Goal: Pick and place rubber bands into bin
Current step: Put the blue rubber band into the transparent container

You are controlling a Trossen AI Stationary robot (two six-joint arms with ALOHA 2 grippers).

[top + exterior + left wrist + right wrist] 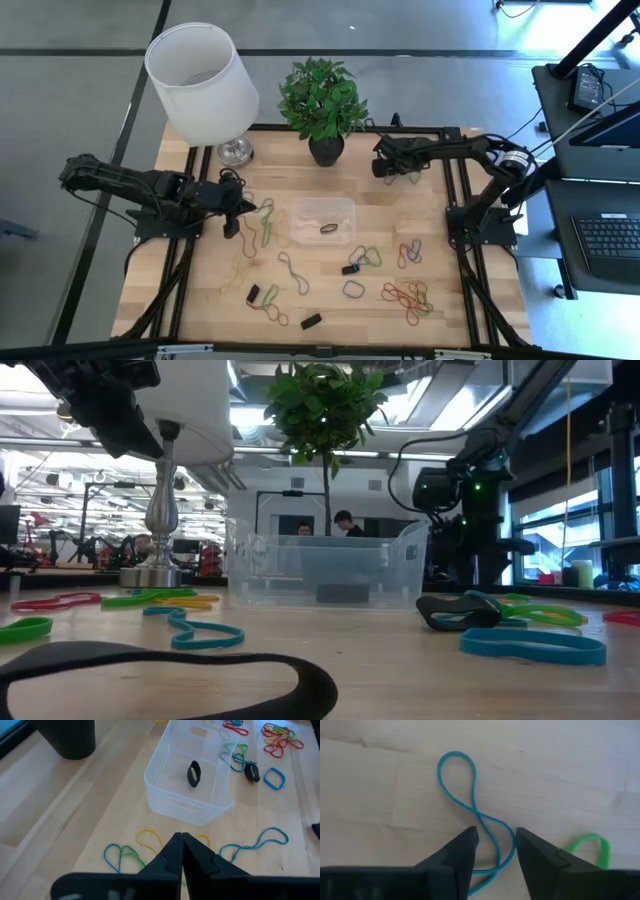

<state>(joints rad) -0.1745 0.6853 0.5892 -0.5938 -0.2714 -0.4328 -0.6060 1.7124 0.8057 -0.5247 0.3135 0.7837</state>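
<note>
Right wrist view shows the open right hand (495,845) around a teal rubber band (470,795), far from the bin (322,221); the floppy band could slip out. Left hand (181,851) is closed, empty.

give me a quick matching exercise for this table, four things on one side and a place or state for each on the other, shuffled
Things:
1. black rubber band
2. left gripper
3. right gripper
4. potted plant

Places or states:
A. fingers open over a teal rubber band
B. at the table's far edge, beside the lamp
C. lying inside the clear bin
D. fingers shut, holding nothing

Pairs: 1-C, 2-D, 3-A, 4-B
</note>
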